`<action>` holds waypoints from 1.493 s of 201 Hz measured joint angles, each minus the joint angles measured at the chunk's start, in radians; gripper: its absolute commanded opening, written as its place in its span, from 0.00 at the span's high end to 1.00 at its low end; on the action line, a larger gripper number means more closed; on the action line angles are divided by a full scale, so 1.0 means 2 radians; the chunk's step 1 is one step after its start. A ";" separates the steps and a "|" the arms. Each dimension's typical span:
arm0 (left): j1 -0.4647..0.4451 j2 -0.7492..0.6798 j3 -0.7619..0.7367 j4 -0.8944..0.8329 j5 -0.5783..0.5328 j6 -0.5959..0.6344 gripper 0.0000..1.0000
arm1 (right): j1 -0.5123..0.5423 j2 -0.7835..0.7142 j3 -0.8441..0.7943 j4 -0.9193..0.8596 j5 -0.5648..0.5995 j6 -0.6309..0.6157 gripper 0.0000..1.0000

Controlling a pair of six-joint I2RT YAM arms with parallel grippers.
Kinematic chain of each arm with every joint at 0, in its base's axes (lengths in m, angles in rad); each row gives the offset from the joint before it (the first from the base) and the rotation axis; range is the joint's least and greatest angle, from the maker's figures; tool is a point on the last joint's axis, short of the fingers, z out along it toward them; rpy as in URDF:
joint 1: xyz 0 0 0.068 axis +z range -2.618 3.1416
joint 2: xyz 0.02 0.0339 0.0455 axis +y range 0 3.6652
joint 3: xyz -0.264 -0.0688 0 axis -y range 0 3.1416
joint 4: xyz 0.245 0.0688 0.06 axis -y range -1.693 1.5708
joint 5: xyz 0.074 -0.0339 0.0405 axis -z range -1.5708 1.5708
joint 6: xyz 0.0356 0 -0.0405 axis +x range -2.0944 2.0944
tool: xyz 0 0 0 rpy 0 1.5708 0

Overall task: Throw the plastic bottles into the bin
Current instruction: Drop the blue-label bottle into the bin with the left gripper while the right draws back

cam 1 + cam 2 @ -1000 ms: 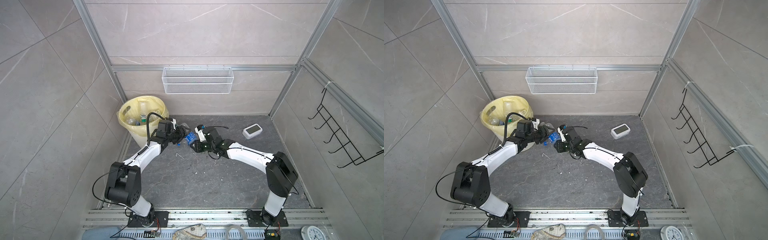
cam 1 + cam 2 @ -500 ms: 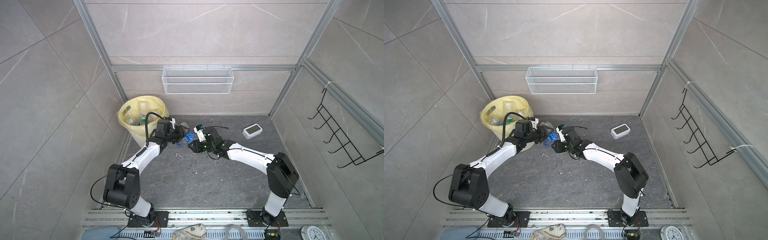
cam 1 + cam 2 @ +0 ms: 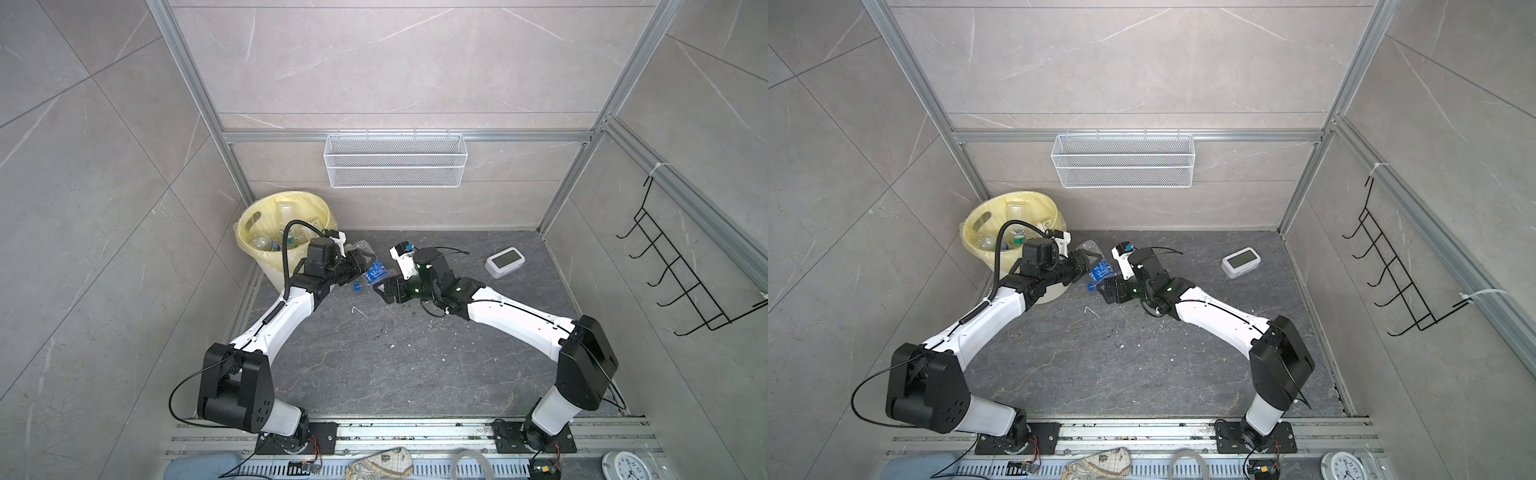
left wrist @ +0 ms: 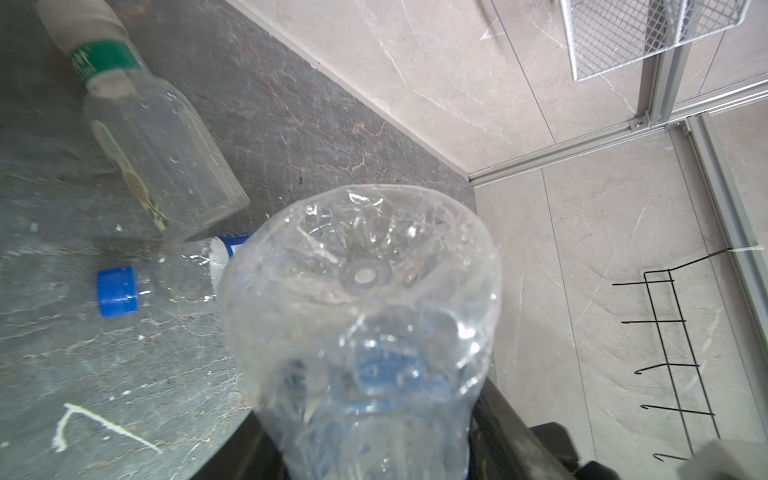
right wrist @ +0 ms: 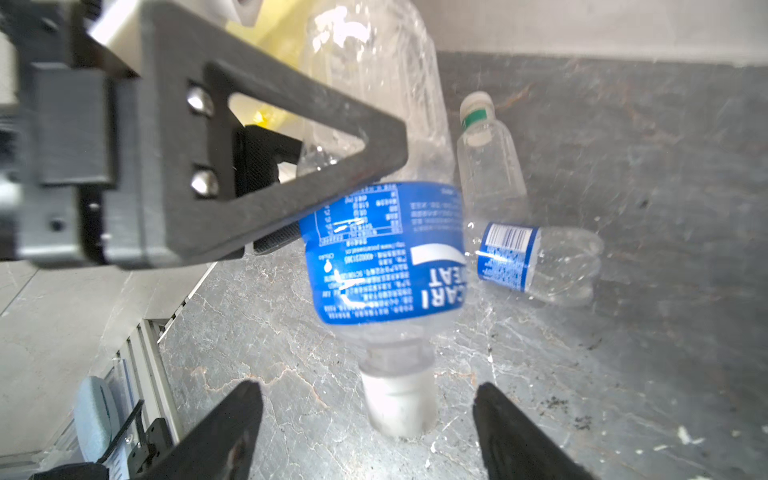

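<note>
A round cream-white plastic bin (image 3: 259, 261) lined with a translucent yellow bag stands just behind the left fingers (image 5: 270, 220), and several clear bottles (image 3: 266, 242) already lie inside it. The left fingers are clamped on a clear plastic bottle with a blue label (image 5: 386, 257), with one grey finger pressing against the edge of the label. In the left wrist view the bottle's crumpled base (image 4: 361, 274) juts out past the fingertips and fills much of the frame. The bottle hangs tilted over the dark grey stone surface (image 3: 374, 365). Its white cap (image 5: 397, 399) points toward the right fingers (image 5: 226, 432), which stand wide apart on either side of the cap without touching it. Seen from the right fingers, two more bottles lie close together on their sides on the surface, just past the held bottle. One is a clear bottle with a green band and white cap (image 5: 490, 166); the other is a clear blue-labelled bottle with a blue cap (image 5: 540, 266). Well to the right of the right fingers, a white rectangular digital clock (image 3: 505, 262) rests on the surface. A white wire mesh basket (image 3: 395, 162) hangs on the back wall above both sets of fingers.
</note>
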 measured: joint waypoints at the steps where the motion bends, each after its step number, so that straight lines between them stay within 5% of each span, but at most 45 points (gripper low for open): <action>1: 0.000 -0.001 0.001 -0.001 -0.001 0.001 0.55 | 0.000 -0.001 0.000 0.000 0.000 -0.001 0.08; 20: 0.004 -0.015 0.016 -0.021 -0.016 0.024 0.56 | 0.000 -0.016 0.000 -0.006 0.008 -0.009 0.01; 128: 0.060 -0.057 0.251 -0.169 -0.131 0.114 0.57 | 0.000 -0.022 0.103 -0.038 0.030 -0.027 0.01; 211: 0.101 -0.077 0.402 -0.217 -0.184 0.139 0.60 | 0.000 -0.027 0.076 -0.037 0.028 -0.027 0.01; 228: 0.125 -0.052 0.413 -0.232 -0.179 0.132 0.51 | 0.000 -0.029 0.070 -0.038 0.026 -0.027 0.01; 270: 0.168 0.076 0.437 -0.290 -0.136 0.101 0.01 | 0.000 -0.054 0.041 -0.039 0.023 -0.027 0.01; 300: 0.168 0.104 0.425 -0.340 -0.115 0.097 0.00 | 0.000 -0.070 0.029 -0.039 0.024 -0.027 0.01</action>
